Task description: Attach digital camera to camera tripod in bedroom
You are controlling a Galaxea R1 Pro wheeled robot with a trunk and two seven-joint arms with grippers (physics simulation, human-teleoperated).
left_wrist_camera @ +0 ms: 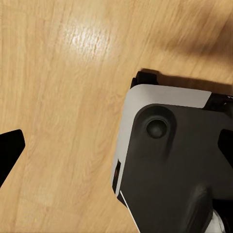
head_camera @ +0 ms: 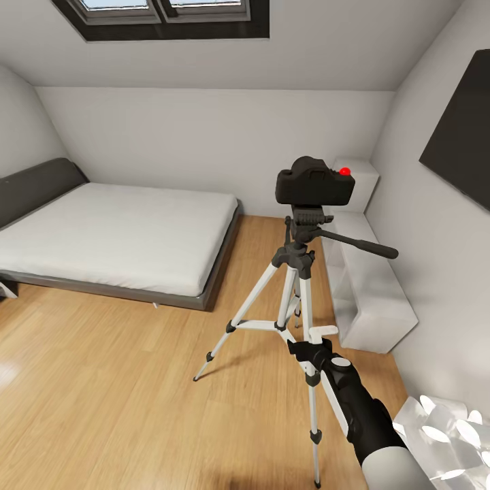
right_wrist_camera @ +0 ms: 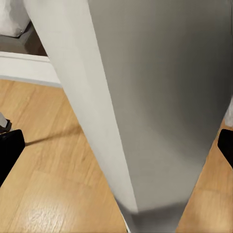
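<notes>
The digital camera (head_camera: 313,182), black with a red button (head_camera: 345,171), sits on the head of the camera tripod (head_camera: 294,262), which stands on the bedroom's wood floor. The pan handle (head_camera: 361,245) points right. My right gripper (head_camera: 314,344) is low at the tripod's near legs. In the right wrist view it is open, with a silver-white leg (right_wrist_camera: 145,97) between its black fingertips (right_wrist_camera: 9,150). In the left wrist view one black fingertip (left_wrist_camera: 9,150) of the left gripper hangs over the floor, at the same wide spread.
A low dark-framed bed (head_camera: 116,235) lies to the left. White shelving (head_camera: 367,286) runs along the right wall under a dark panel (head_camera: 463,136). The skylight (head_camera: 163,13) is overhead. My own base (left_wrist_camera: 170,160) is below the left wrist.
</notes>
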